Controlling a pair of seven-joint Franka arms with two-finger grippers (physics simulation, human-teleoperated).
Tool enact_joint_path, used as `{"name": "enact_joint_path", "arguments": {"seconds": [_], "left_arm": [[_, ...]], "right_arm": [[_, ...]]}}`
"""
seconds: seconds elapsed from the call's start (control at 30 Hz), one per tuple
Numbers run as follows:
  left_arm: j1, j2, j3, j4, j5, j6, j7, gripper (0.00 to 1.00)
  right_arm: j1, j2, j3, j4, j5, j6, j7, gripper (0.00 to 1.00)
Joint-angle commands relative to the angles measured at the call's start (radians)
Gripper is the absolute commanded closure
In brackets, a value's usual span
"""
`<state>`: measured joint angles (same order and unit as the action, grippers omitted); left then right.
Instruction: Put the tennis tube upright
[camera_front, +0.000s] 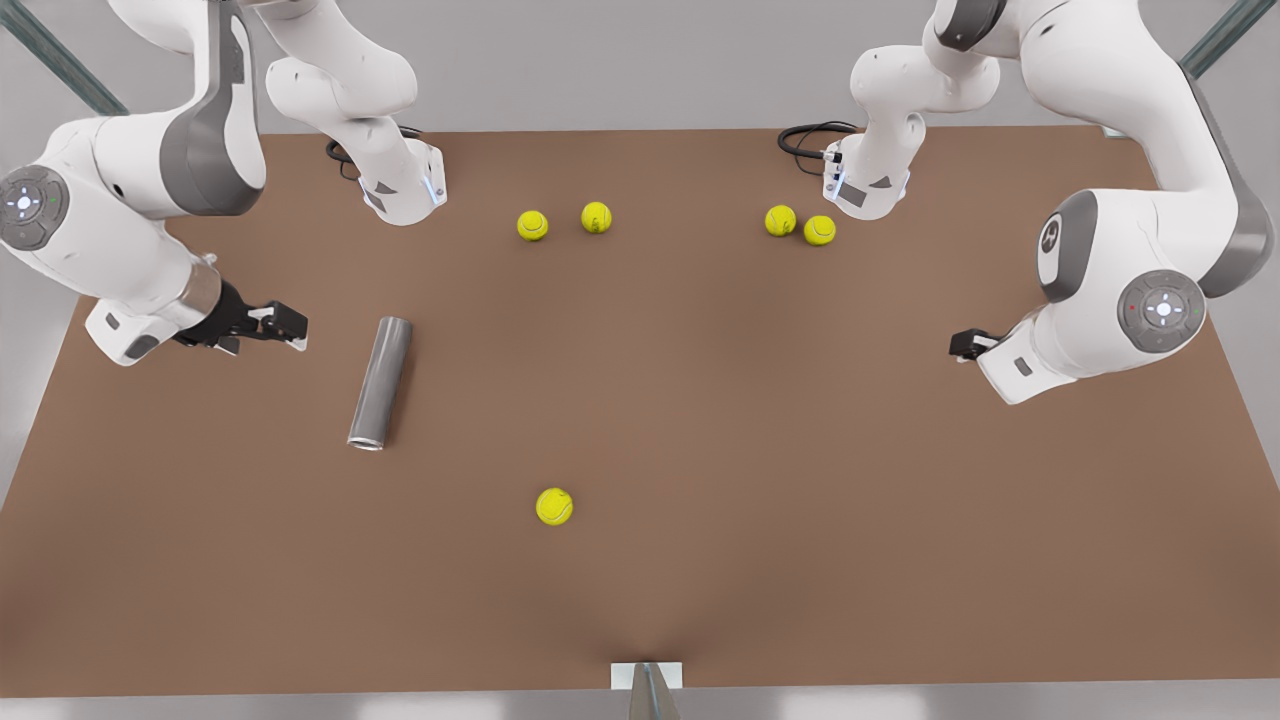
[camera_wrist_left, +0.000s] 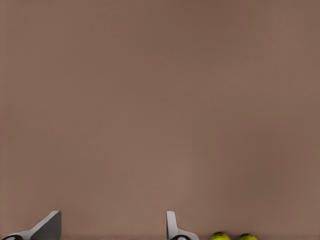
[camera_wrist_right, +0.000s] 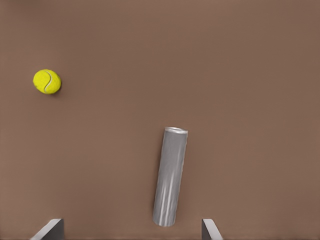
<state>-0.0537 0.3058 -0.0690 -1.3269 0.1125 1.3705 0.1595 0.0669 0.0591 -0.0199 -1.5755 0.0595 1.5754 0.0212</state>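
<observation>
1. Tennis tube (camera_front: 381, 383) lies flat on worktop (camera_front: 750, 450), front view's left; looks light, rigid, slick, likely to roll. Grip mid-body.
2. Right gripper (camera_front: 285, 325) beside it, fingers apart.
3. Left gripper (camera_wrist_left: 112, 227) waits, fingers apart, well away.

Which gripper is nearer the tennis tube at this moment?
The right gripper, open, is beside the lying tennis tube at the front view's left. The left gripper, also open, waits across the table near the front view's right edge.
</observation>
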Motion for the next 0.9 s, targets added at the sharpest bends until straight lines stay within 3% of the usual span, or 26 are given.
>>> {"name": "enact_joint_path", "arguments": {"seconds": [0.0,0.07,0.13,0.17,0.27,0.37,0.47,0.87], "left_arm": [[0.0,-0.001,0.0,0.0,0.0,0.001,0.0,0.0],[0.0,0.001,0.0,0.0,0.0,-0.004,0.0,0.0],[0.0,0.003,0.0,0.0,0.0,-0.005,0.0,0.0],[0.0,0.004,0.0,-0.002,0.0,-0.005,0.0,0.0],[-0.002,0.006,0.0,-0.008,-0.002,-0.005,0.0,0.0],[0.0,0.006,-0.002,-0.009,-0.002,-0.005,0.0,0.0],[0.0,0.007,-0.002,-0.015,-0.017,-0.004,0.0,0.0],[0.008,0.073,0.003,-0.015,-0.017,0.039,0.0,0.0]], "right_arm": [[-0.009,-0.001,0.0,-0.003,0.0,0.0,0.002,0.0],[-0.007,-0.001,0.0,-0.04,-0.001,0.0,0.003,0.0],[-0.001,-0.01,0.008,-0.24,0.006,0.006,-0.009,0.0],[0.005,-0.012,0.029,-0.356,0.008,0.086,0.006,0.0],[0.018,-0.01,0.095,-0.483,0.0,0.224,0.247,0.0],[0.01,-0.01,0.095,-0.595,-0.001,0.39,0.281,0.0],[-0.041,-0.008,0.095,-0.617,-0.027,0.397,0.097,0.0],[-0.073,0.027,0.095,-0.712,-0.027,0.555,0.178,0.0]]}}
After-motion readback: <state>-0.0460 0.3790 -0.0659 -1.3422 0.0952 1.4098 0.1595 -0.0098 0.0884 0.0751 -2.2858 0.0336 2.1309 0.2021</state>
